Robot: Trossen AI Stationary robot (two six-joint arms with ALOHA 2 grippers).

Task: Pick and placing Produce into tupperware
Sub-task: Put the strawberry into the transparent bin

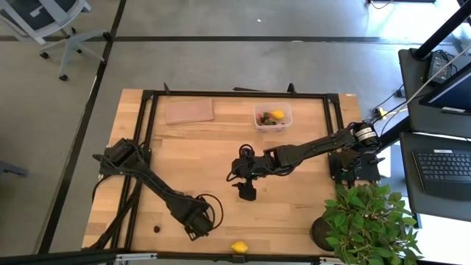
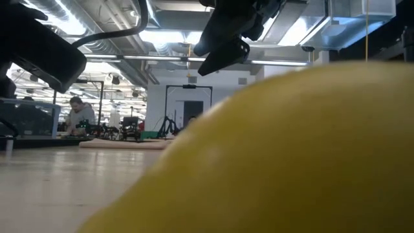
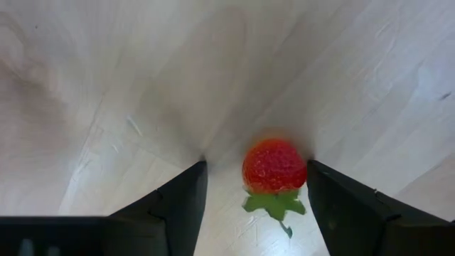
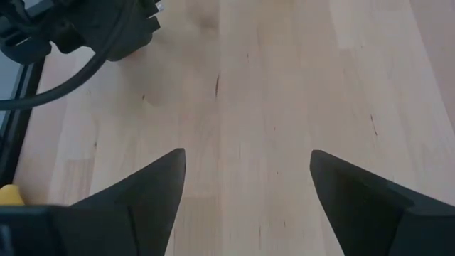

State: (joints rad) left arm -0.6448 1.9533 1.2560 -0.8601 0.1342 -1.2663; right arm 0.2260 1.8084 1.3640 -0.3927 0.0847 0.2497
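My left gripper (image 1: 197, 221) points down near the table's near edge, left of middle. It is open (image 3: 256, 167) with a red strawberry (image 3: 274, 166) lying on the wood between its fingers. My right gripper (image 1: 246, 193) hangs open (image 4: 249, 153) over bare wood at mid-table. The clear tupperware (image 1: 272, 116) stands near the far edge and holds a lemon (image 1: 277, 115) and darker pieces. A second lemon (image 1: 239, 247) lies at the near edge and fills the low view (image 2: 291, 162). A dark berry (image 1: 156, 229) lies left of my left gripper. My left gripper comes from above with one finger on each side of the strawberry. The fruit lies on the table, close beside one fingertip (image 3: 320, 185). Whether that fingertip touches it, I cannot tell.
A flat brown sheet (image 1: 189, 111) lies near the far edge, left of the tupperware. A green potted plant (image 1: 360, 221) stands at the near right corner. A black frame (image 1: 235, 94) runs around the tabletop. A person (image 2: 81, 116) sits far off in the room.
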